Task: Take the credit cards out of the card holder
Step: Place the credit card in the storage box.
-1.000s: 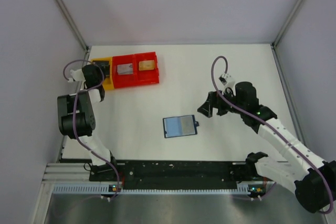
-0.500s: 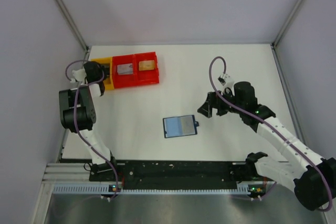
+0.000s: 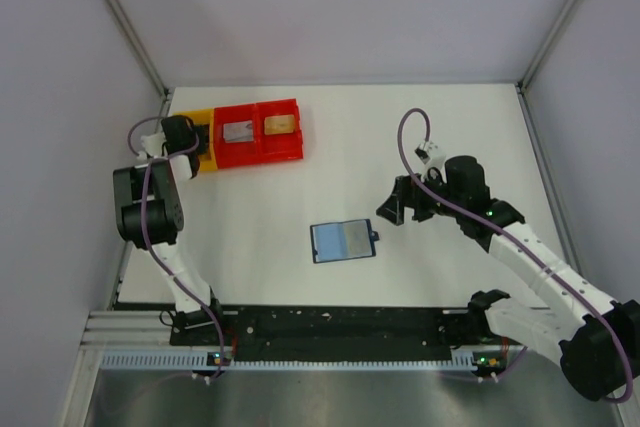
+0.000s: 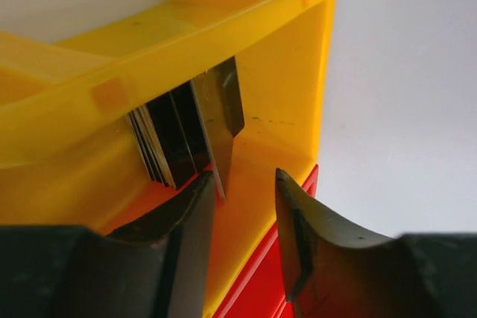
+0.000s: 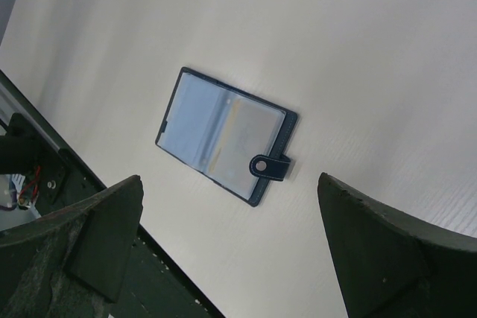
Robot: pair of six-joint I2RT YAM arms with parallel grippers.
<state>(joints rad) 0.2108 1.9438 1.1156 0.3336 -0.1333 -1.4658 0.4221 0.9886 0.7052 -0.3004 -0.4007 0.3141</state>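
Observation:
The card holder (image 3: 343, 242) lies open flat on the white table, light blue inner faces up and its clasp tab pointing right; it also shows in the right wrist view (image 5: 227, 139). My right gripper (image 3: 394, 205) is open and empty, hovering above and just right of it (image 5: 229, 180). My left gripper (image 3: 201, 144) is at the yellow bin (image 3: 205, 119), jaws a little apart (image 4: 244, 176) with nothing between them. Several dark cards (image 4: 179, 139) stand on edge in the yellow bin (image 4: 283, 102), one leaning by the left fingertip (image 4: 197, 199).
Two red bins (image 3: 262, 150) adjoin the yellow one, one holding a grey card (image 3: 237, 131), the other a tan card (image 3: 281, 125). Booth walls stand close on the left, back and right. The black base rail (image 3: 330, 322) runs along the near edge.
My left arm's wrist has shifted slightly toward the yellow bin. The right arm and the card holder have not moved.

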